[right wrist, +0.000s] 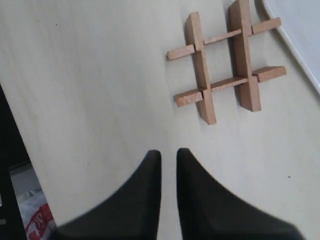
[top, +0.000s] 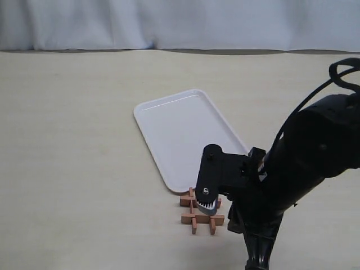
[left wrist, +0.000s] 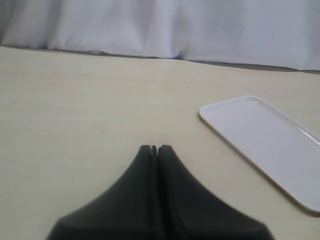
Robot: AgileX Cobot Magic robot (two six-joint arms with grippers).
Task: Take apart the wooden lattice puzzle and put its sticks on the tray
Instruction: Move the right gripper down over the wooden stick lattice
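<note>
Now, the bench [top: 73, 169] takes up most of every view, and on it the tray [top: 185, 135] lies bare, with no stick on it yet. Just beside the tray's near corner sits the wooden lattice puzzle [right wrist: 225, 65], whole, all four sticks [right wrist: 200, 70] locked in their "#". I judge the task is at its very start: the approach to a first grasp. My right end effector [right wrist: 169, 152] is released, its fingers only narrowly parted and holding nothing. My left end effector [left wrist: 155, 148] is clenched on nothing, well to the left of the work. The next move calls for the right fingers to spread wider, settle over one outer stick and draw it out along its notches. The left should likely come across to pin the rest. The exterior view makes my right end effector look as if it is already over the puzzle. The right wrist view shows the puzzle lying ahead of the fingertips, not between them. Only the left wrist view shows my left end effector, and it misses the puzzle entirely.
</note>
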